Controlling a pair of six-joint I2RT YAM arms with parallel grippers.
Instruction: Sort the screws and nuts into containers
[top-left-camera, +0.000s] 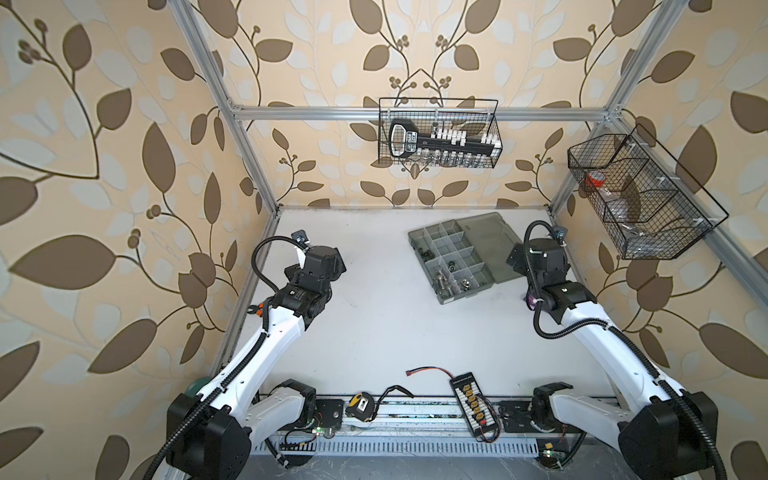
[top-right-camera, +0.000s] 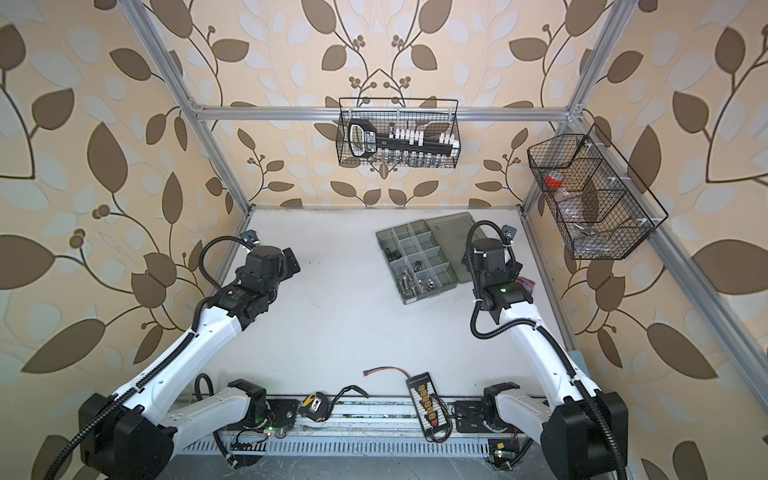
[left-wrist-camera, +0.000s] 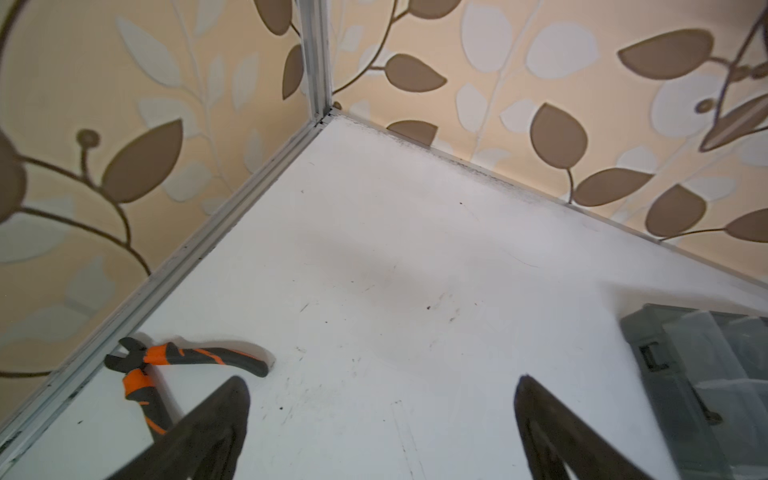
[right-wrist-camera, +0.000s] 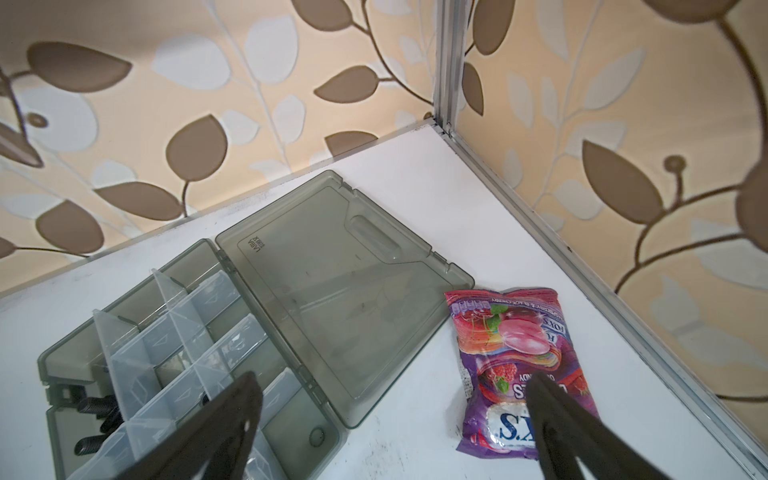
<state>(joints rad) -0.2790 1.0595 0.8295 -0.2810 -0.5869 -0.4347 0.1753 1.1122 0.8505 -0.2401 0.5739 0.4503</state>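
Sorting looks finished, or nearly so: in both top views I see no loose piece on the desk (top-left-camera: 374, 324), and all the hardware lies in the organizer case (top-left-camera: 415, 240), whose lid is open flat. 4 of its containers (top-left-camera: 457, 253) hold metal: silver screws (top-left-camera: 441, 281), silver nuts (top-left-camera: 467, 284), black nuts (top-left-camera: 451, 263) and black screws (right-wrist-camera: 93, 409). 3 of the black screws show in part; the rest are too small to count. Both of the 2 arms hang clear. The left end effector (left-wrist-camera: 380, 380) is wide and empty over bare desk near the pliers (left-wrist-camera: 183, 357), and the right end effector (right-wrist-camera: 392, 376) is wide and empty between the case and 1 candy bag (right-wrist-camera: 519, 353). The next move probably calls for checking for strays hidden under the arms.
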